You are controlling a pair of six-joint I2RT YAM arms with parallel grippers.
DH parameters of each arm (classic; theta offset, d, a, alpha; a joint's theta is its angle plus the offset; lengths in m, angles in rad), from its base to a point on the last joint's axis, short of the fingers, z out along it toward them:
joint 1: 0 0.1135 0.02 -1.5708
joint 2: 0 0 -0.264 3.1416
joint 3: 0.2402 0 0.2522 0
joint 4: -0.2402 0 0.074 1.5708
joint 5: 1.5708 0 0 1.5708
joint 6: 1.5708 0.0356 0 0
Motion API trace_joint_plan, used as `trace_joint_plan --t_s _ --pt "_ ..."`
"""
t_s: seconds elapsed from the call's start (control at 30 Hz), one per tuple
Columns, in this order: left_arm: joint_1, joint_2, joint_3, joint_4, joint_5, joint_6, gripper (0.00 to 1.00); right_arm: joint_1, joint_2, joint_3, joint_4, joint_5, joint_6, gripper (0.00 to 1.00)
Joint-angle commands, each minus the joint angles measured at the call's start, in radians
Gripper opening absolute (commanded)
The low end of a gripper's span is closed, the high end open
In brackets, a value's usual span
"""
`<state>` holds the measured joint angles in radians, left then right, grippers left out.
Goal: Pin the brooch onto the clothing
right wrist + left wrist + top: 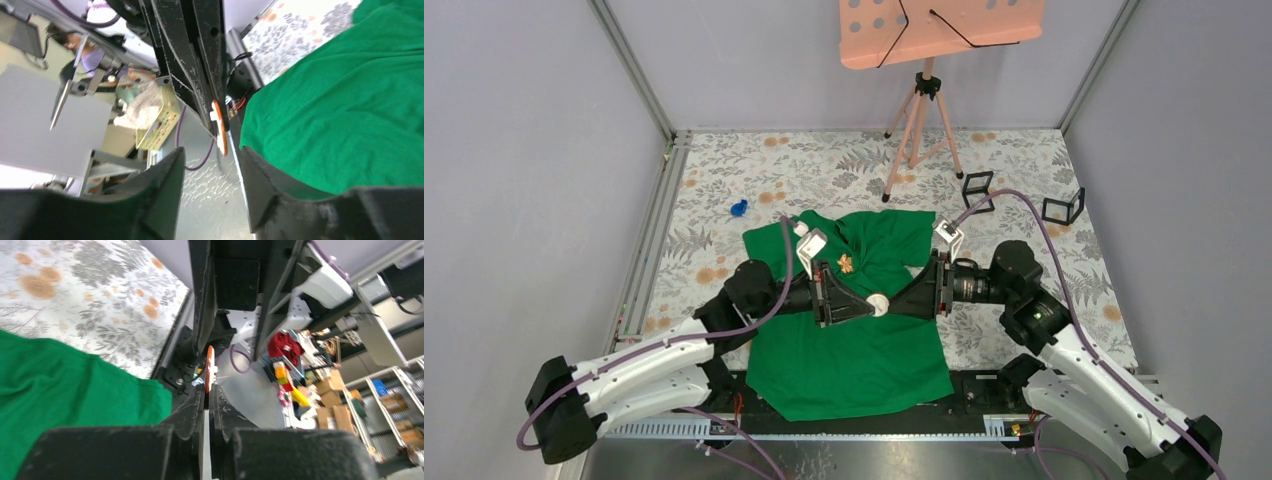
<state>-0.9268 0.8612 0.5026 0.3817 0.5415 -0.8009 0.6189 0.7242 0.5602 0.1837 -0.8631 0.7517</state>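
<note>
The bright green T-shirt (864,355) lies flat on the table between the arms; it also shows in the left wrist view (60,385) and the right wrist view (350,110). My left gripper (870,305) hovers over the shirt's middle, shut on a thin round white and orange brooch (208,370) held edge-on. The brooch shows as a white disc in the top view (878,305). My right gripper (894,303) faces it tip to tip, open and empty, with the brooch (219,132) just beyond its fingertips. A small gold ornament (846,263) sits on the shirt's chest.
A pink music stand on a tripod (921,120) stands at the back. Two small black frames (977,190) (1062,208) sit at the back right. A small blue object (739,208) lies left of the shirt. The table has a floral cloth (1024,170).
</note>
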Motion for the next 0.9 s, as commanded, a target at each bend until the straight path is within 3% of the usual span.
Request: trace_joint_plan --t_s 0.0,0.1,0.23,0.37,0.53,0.67,0.87 --pt "0.008 -0.098 0.041 -0.130 -0.229 0.076 0.00 0.002 -0.084 0.107 -0.265 0.179 -0.143 0.60" --pt "0.054 -0.133 0.091 -0.355 -0.373 0.108 0.00 0.002 -0.117 0.145 -0.393 0.330 -0.217 0.68" --pt "0.230 -0.117 0.145 -0.535 -0.302 0.123 0.00 0.002 -0.060 0.204 -0.533 0.478 -0.264 0.68" --pt "0.343 -0.081 0.144 -0.519 -0.284 0.101 0.00 0.002 0.070 0.237 -0.597 0.611 -0.261 0.65" --pt "0.345 -0.027 0.068 -0.379 -0.396 0.035 0.00 0.007 0.257 0.240 -0.490 0.615 -0.260 0.63" --pt "0.345 0.009 -0.027 -0.233 -0.407 -0.024 0.00 0.019 0.430 0.271 -0.408 0.594 -0.292 0.59" --pt "0.345 0.100 -0.036 -0.209 -0.407 0.018 0.00 0.044 0.682 0.376 -0.360 0.624 -0.352 0.56"
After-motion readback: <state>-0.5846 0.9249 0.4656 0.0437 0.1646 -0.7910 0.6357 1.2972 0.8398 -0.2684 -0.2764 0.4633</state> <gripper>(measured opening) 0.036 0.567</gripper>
